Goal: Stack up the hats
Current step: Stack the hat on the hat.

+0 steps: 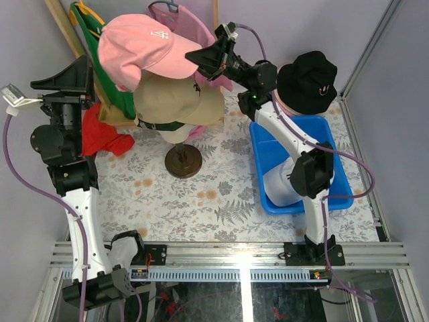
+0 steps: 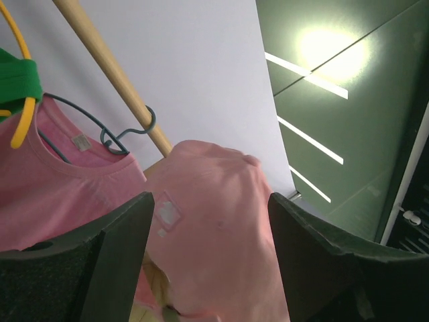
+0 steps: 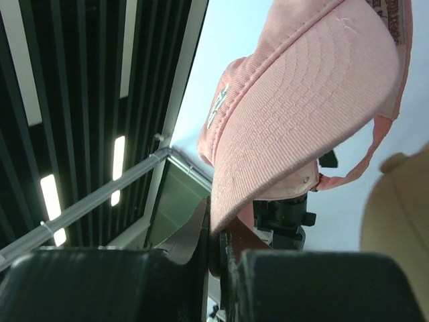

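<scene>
Top view: pink cap [image 1: 144,47] is held above tan cap [image 1: 177,100] on the stand [image 1: 184,161], at 12 o'clock on the bench [image 1: 221,201]. Right fingers [image 1: 204,57] pinch its brim at the cap's 3 o'clock. Left fingers [image 1: 67,75] hang apart at its 9. I judge this the seating step. Next I must lower it on, then let the brim go w/o dragging the cap off.

Left wrist: left fingers [image 2: 114,255] spread wide, empty. Pink cap lies beyond the gap, untouched.

Right wrist: right fingers [image 3: 191,235] clamped on the brim edge, crown toward 1 o'clock.

L jaws spread wide, R jaws clamped
</scene>
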{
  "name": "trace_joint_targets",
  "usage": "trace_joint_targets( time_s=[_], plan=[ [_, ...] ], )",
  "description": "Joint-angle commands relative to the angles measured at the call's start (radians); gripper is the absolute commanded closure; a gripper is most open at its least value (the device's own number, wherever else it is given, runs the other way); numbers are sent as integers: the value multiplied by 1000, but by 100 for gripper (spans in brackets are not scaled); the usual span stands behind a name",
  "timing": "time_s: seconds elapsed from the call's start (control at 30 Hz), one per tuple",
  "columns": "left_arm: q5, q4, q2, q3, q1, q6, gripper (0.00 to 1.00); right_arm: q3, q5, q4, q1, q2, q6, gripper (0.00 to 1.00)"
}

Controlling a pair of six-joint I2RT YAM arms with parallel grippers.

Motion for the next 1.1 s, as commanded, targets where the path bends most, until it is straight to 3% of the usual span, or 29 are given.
trace_joint_targets(
  time_s=[0.0, 0.17, 0.67, 1.07],
  plan=[
    [-46, -63, -10, 67, 8, 67, 31, 167, -28, -29, 54, 30, -21, 100],
    [-84, -127, -16, 111, 9, 126, 29, 256, -48, -81, 81, 87, -28, 100],
    [-161, -125, -56, 41, 7, 199, 27, -45, -90, -170, 43, -40, -205, 100],
    [-137, -15, -42, -72, 6, 137, 28, -97, -113, -167, -19, -98, -207, 100]
  ],
)
